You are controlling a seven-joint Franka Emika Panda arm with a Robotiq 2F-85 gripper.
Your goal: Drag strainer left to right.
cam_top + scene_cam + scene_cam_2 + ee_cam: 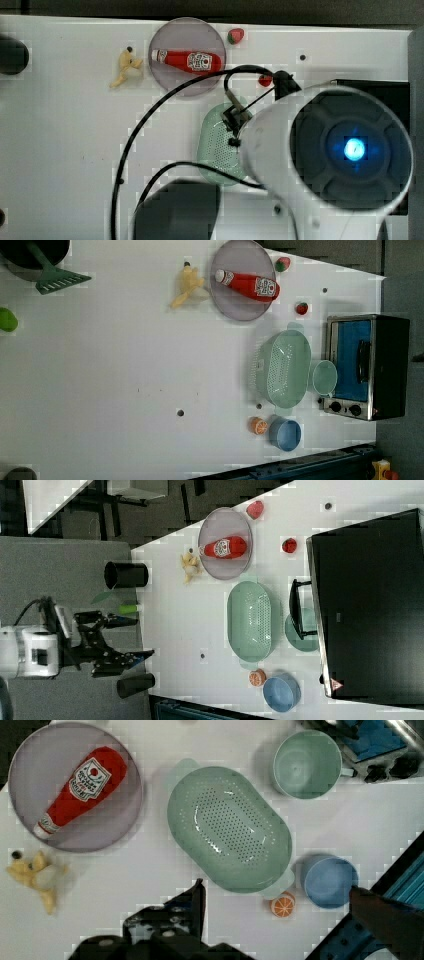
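While my pincer [142, 637] hangs with its two dark fingers spread wide and nothing between them, well apart from everything on the white table [125, 380], the pale green oval plastic strainer [284, 369] sits open side up on the tabletop. Its floor and sloping walls are dotted with rows of small holes, its rim is smooth and rounded, and a small tab handle sticks out at each narrow end. In the left view it lies toward the left view's right, just beside the smaller smooth round green cup [324, 377], which stands between it and the silver toaster oven with a blue door [365, 367]. Near one tab of the strainer [230, 830] rest an orange slice toy [283, 904] and a round blue bowl [329, 881], and near the other end lies a grey round plate [75, 787] carrying a red ketchup bottle with a white cap [80, 787]. Beside that plate is a pale yellow peeled banana toy [35, 877]. Two small red strawberry toys [301, 308] lie on the table beyond the plate. From the top view my white arm covers part of the strainer [215, 145], and a black cable [135, 140] loops across the table.
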